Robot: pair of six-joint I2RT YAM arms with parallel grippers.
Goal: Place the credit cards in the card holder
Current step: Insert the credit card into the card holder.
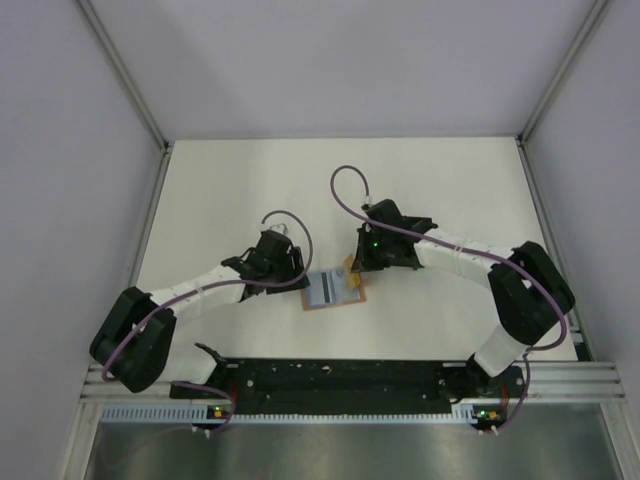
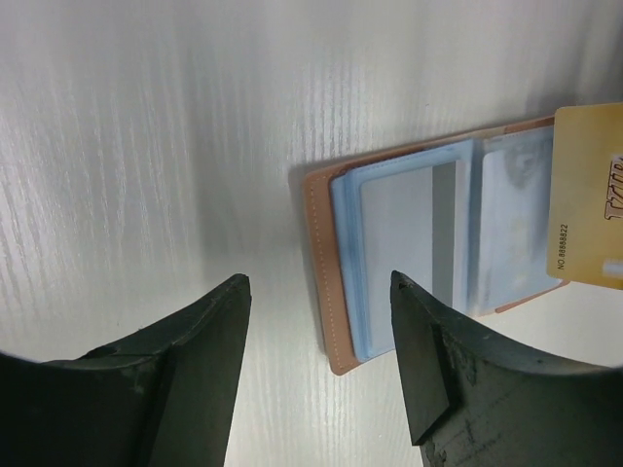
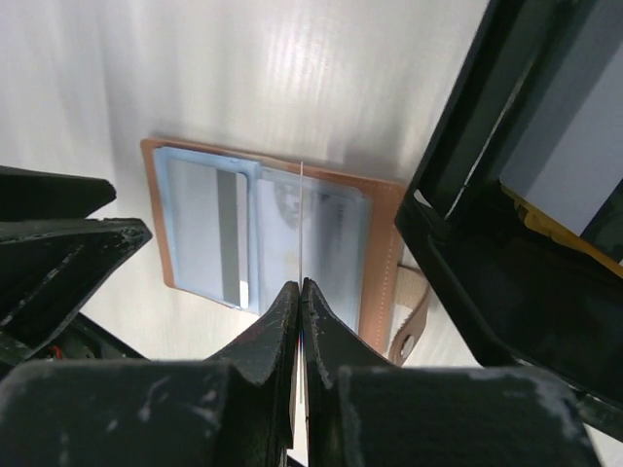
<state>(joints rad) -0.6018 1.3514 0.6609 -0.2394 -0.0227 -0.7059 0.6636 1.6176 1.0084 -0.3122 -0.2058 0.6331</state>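
The tan card holder lies open on the table, its pale blue sleeves facing up. A pale blue card with a grey stripe sits in its left sleeve, also seen in the right wrist view. My right gripper is shut on the yellow-orange card, holding it on edge over the holder's right half. My left gripper is open and empty, low over the holder's left edge.
A black open tray stands close to the right of the holder; the right arm partly hides it in the top view. The holder's strap with a snap sticks out toward the tray. The left gripper's fingers are at the holder's left.
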